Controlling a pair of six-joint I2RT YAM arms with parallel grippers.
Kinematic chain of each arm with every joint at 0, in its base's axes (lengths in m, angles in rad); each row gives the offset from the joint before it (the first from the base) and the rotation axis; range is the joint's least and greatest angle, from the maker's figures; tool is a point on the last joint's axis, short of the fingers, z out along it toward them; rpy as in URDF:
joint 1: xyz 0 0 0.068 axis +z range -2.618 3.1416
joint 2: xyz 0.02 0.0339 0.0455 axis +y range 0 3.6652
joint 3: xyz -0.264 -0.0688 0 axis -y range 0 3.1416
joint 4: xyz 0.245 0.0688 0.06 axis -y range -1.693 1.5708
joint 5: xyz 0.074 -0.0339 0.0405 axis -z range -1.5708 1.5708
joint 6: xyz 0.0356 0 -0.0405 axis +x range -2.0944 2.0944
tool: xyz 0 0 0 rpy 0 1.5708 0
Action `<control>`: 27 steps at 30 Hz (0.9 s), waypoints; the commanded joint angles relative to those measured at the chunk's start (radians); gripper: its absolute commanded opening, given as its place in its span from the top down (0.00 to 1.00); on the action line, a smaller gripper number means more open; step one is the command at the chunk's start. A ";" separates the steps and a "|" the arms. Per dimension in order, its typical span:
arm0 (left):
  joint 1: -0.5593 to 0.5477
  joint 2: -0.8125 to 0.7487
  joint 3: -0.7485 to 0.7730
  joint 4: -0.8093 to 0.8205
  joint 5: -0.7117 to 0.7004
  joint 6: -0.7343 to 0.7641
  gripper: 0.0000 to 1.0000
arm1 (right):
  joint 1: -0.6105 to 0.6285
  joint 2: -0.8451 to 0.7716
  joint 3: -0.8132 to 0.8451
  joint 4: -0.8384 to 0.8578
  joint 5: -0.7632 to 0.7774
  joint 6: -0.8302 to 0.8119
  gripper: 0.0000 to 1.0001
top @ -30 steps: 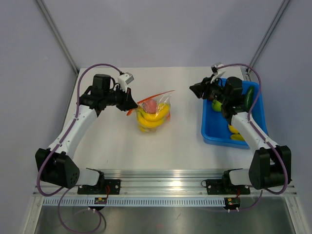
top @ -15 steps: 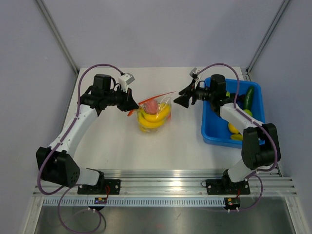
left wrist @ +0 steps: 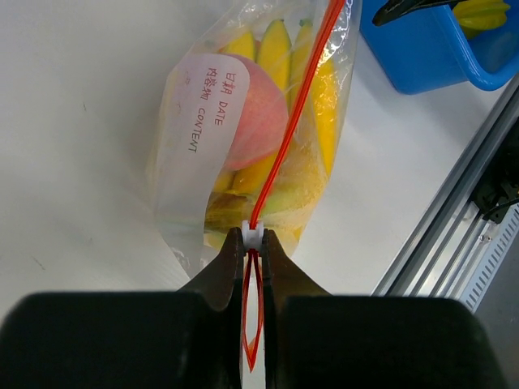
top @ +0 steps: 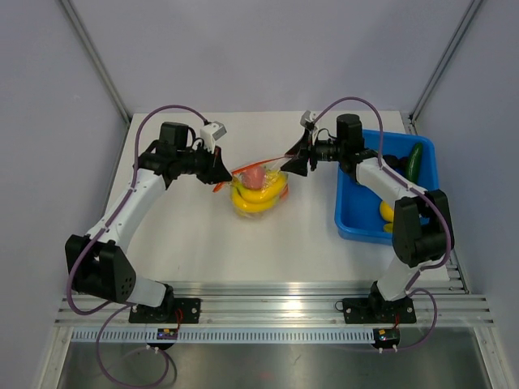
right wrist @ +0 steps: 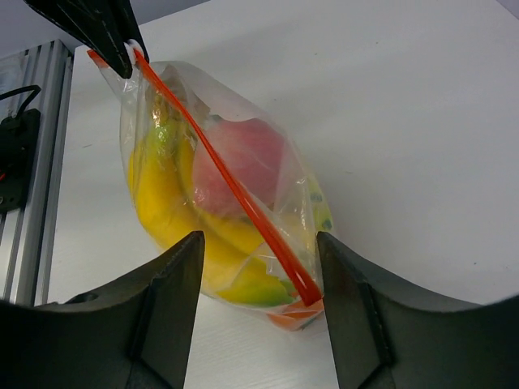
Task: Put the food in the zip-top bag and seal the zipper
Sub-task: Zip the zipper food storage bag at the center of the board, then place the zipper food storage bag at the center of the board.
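Observation:
The clear zip-top bag (top: 259, 190) lies mid-table with yellow bananas (top: 258, 199) and a pink-red peach (top: 252, 176) inside. Its orange-red zipper (top: 263, 160) runs up to the right. My left gripper (top: 222, 172) is shut on the zipper's left end; in the left wrist view, the left gripper (left wrist: 253, 237) pinches the strip at a small white slider, with the bag (left wrist: 190, 146) hanging beyond. My right gripper (top: 293, 160) is open at the zipper's right end. In the right wrist view, the right gripper (right wrist: 258, 241) straddles the bag's corner, the zipper (right wrist: 235, 198) ending near the right finger.
A blue bin (top: 349, 220) stands at the right, holding a green cucumber (top: 415, 160) and yellow pieces (top: 388, 213). The aluminium rail (top: 268, 290) runs along the near table edge. Slanted frame posts rise at the back corners.
My right arm has swung left from over the blue bin to the bag's right end, and its jaws have opened. The left gripper and the bag have barely moved.

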 commanded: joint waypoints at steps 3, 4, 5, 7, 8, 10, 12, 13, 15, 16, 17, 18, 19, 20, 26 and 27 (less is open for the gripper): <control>0.003 0.000 0.055 0.027 0.035 0.013 1.00 | 0.018 0.017 0.058 -0.005 -0.062 -0.023 0.47; 0.002 -0.001 0.056 0.028 0.035 0.012 1.00 | 0.017 0.018 0.060 -0.004 -0.059 -0.023 0.60; 0.002 0.000 0.058 0.027 0.036 0.013 1.00 | 0.017 0.018 0.060 -0.002 -0.059 -0.014 0.68; 0.002 0.002 0.059 0.025 0.038 0.013 1.00 | 0.017 0.022 0.062 -0.002 -0.063 -0.010 1.00; 0.002 0.000 0.059 0.027 0.038 0.013 1.00 | 0.017 0.025 0.063 -0.007 -0.057 -0.005 1.00; 0.002 0.002 0.064 0.022 0.038 0.012 1.00 | 0.018 0.017 0.059 -0.007 -0.036 0.006 1.00; 0.002 -0.001 0.067 0.016 0.035 0.012 1.00 | 0.017 -0.018 0.007 0.037 0.057 0.033 1.00; 0.002 -0.001 0.067 0.016 0.036 0.013 1.00 | 0.015 -0.037 -0.019 0.120 0.103 0.082 1.00; 0.002 -0.006 0.061 0.015 0.033 0.013 1.00 | 0.007 -0.096 -0.117 0.291 0.209 0.139 1.00; 0.002 -0.007 0.058 0.015 0.033 0.015 1.00 | 0.001 -0.116 -0.147 0.343 0.242 0.194 1.00; 0.002 -0.009 0.055 0.015 0.029 0.015 1.00 | -0.003 -0.132 -0.191 0.389 0.301 0.222 1.00; 0.002 -0.009 0.050 0.016 0.024 0.015 1.00 | -0.008 -0.162 -0.208 0.474 0.335 0.255 1.00; 0.002 -0.009 0.047 0.016 0.023 0.013 1.00 | -0.019 -0.173 -0.225 0.527 0.360 0.367 1.00; 0.002 -0.009 0.043 0.016 0.017 0.015 1.00 | -0.023 -0.196 -0.256 0.577 0.413 0.407 1.00; 0.002 -0.021 0.038 0.008 0.006 0.024 1.00 | -0.031 -0.244 -0.247 0.566 0.662 0.414 1.00; 0.002 -0.024 0.032 0.009 0.001 0.024 1.00 | -0.034 -0.244 -0.245 0.556 0.676 0.408 1.00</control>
